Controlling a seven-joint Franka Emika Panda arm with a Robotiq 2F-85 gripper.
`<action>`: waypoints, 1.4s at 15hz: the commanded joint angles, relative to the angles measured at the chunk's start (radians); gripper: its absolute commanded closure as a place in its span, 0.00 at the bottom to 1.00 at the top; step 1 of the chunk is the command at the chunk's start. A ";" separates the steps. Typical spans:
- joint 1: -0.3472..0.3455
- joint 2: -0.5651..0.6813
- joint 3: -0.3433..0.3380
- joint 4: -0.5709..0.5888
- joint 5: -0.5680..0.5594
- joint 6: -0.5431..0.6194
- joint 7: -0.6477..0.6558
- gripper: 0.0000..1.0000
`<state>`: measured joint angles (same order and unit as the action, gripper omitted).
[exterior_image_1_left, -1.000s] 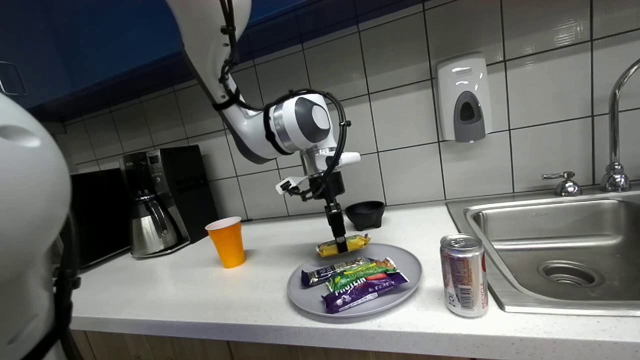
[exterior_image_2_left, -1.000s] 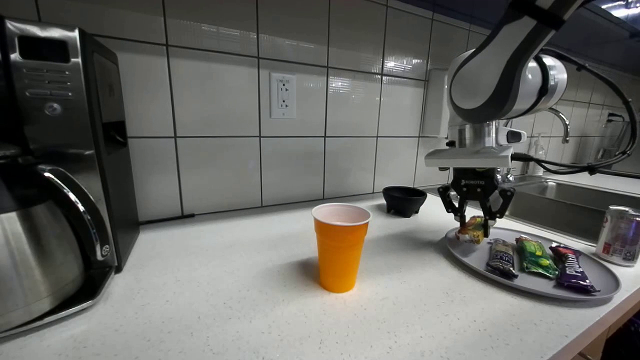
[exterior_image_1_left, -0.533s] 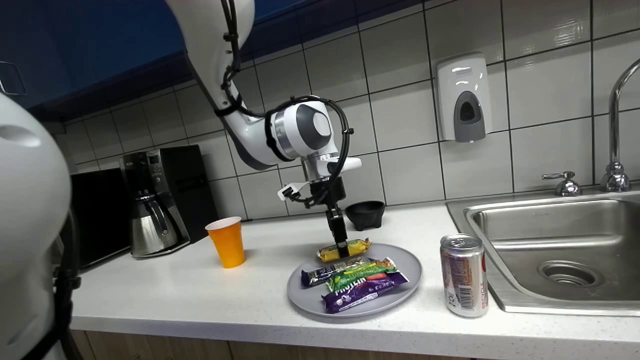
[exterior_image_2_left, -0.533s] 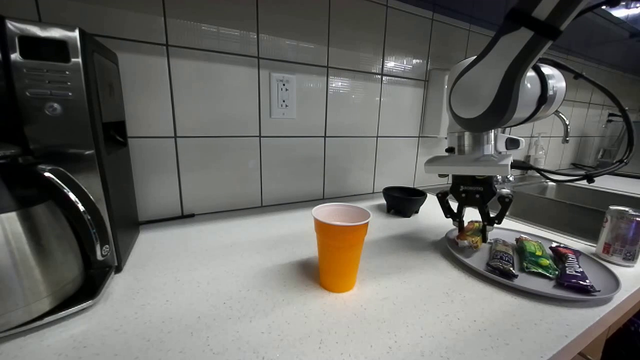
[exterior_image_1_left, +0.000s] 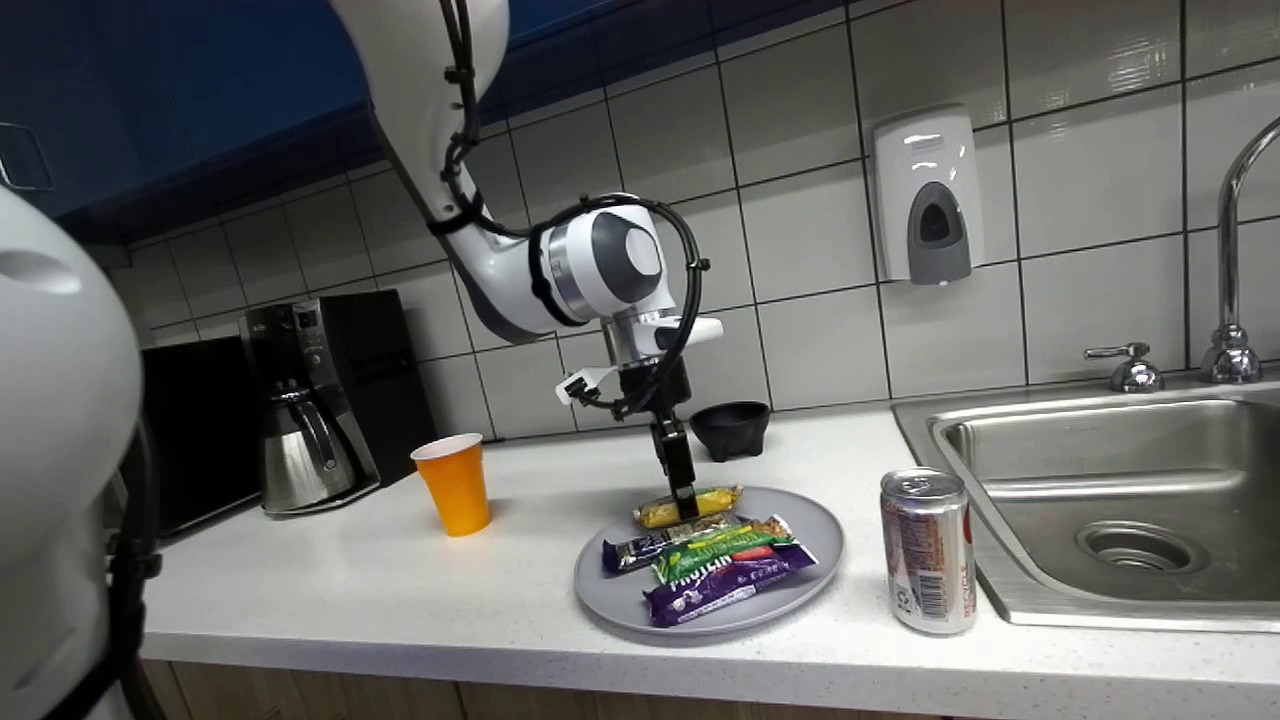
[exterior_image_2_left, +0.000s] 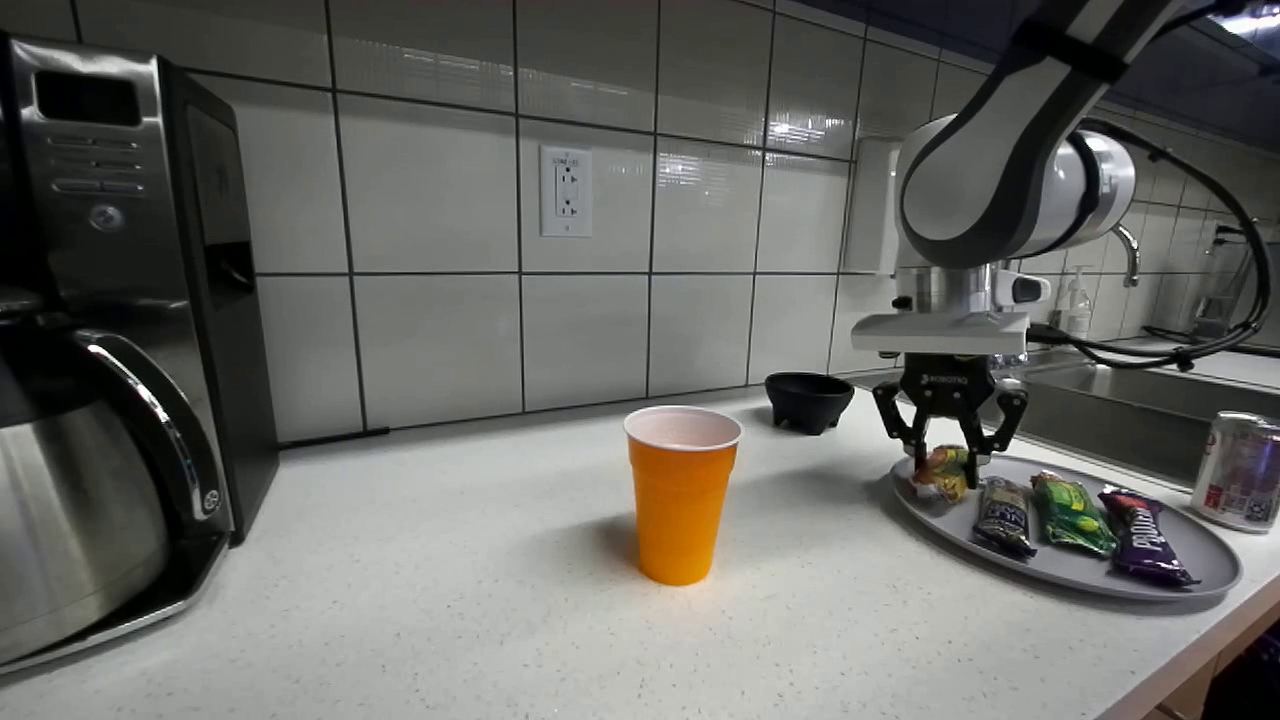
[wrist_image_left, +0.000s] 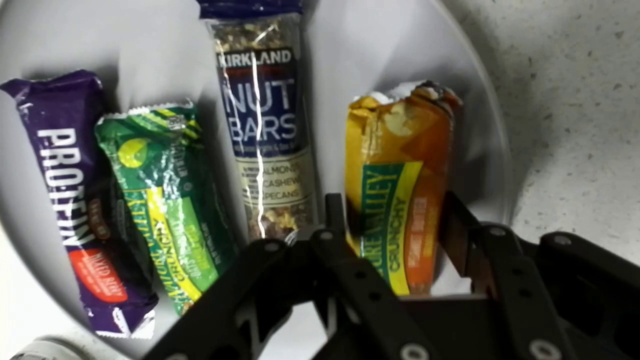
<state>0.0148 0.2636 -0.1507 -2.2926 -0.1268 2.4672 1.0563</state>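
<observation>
Claw (wrist_image_left: 394, 214) stands astride the yellow bar (wrist_image_left: 400, 145), a finger close on either side; whether it pinches I cannot tell. That bar seems to lie on the gray plate (wrist_image_left: 155, 55), beside the nut bar (wrist_image_left: 262, 120). Grasp or release looks in hand; the next move calls for gentle finger travel.

One bar (wrist_image_left: 397, 185) is yellow-orange, the plate (wrist_image_left: 370, 45) grey.
</observation>
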 joint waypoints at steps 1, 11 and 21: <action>-0.001 -0.048 -0.001 -0.036 -0.006 0.000 -0.042 0.19; -0.005 -0.224 0.031 -0.154 0.003 -0.008 -0.194 0.00; 0.001 -0.463 0.108 -0.327 0.143 -0.043 -0.619 0.00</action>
<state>0.0212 -0.0936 -0.0674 -2.5568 -0.0591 2.4621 0.5767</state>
